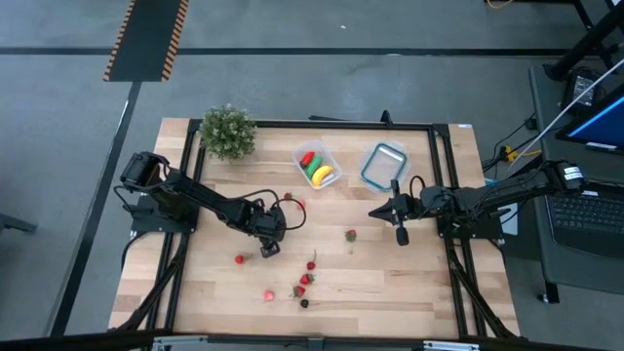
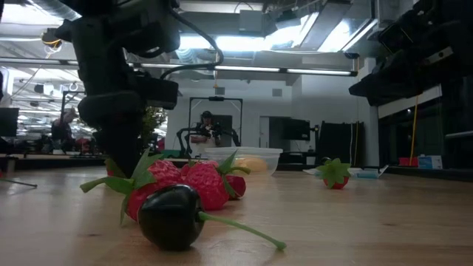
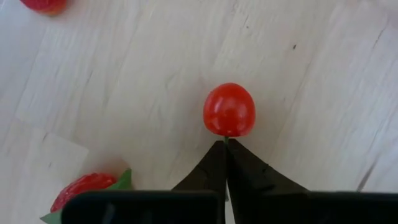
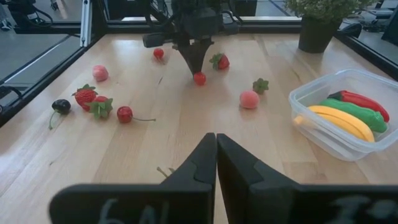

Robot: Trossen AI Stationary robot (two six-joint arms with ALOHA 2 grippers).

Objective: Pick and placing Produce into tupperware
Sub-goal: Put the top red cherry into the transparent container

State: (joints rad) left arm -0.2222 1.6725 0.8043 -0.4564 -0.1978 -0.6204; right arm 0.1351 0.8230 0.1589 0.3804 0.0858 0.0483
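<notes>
The clear tupperware (image 1: 317, 166) at the table's far middle holds a yellow banana (image 4: 339, 121), a green oblong piece and a red pepper. Several small red berries lie loose on the wood (image 1: 240, 258); a dark cherry (image 2: 171, 214) lies closest to the near edge. My left gripper (image 1: 270, 251) points down at a round red berry (image 3: 229, 110) and is shut at its stem end. My right gripper (image 1: 373, 213) hangs shut above the table's right half, holding nothing. My left gripper pinches the thin green stem (image 3: 225, 139) of the red berry between its two fingertips (image 3: 211, 163). The fingers come from above, slanting down. The berry (image 4: 199, 78) sticks out just past the tips and lies on the wood.
A bushy potted plant (image 1: 228, 132) stands at the far left corner. A clear lid with a blue rim (image 1: 383, 166) sits to the right of the tupperware. A strawberry (image 1: 351, 234) lies between the two grippers. Bare wood lies along the near right.
</notes>
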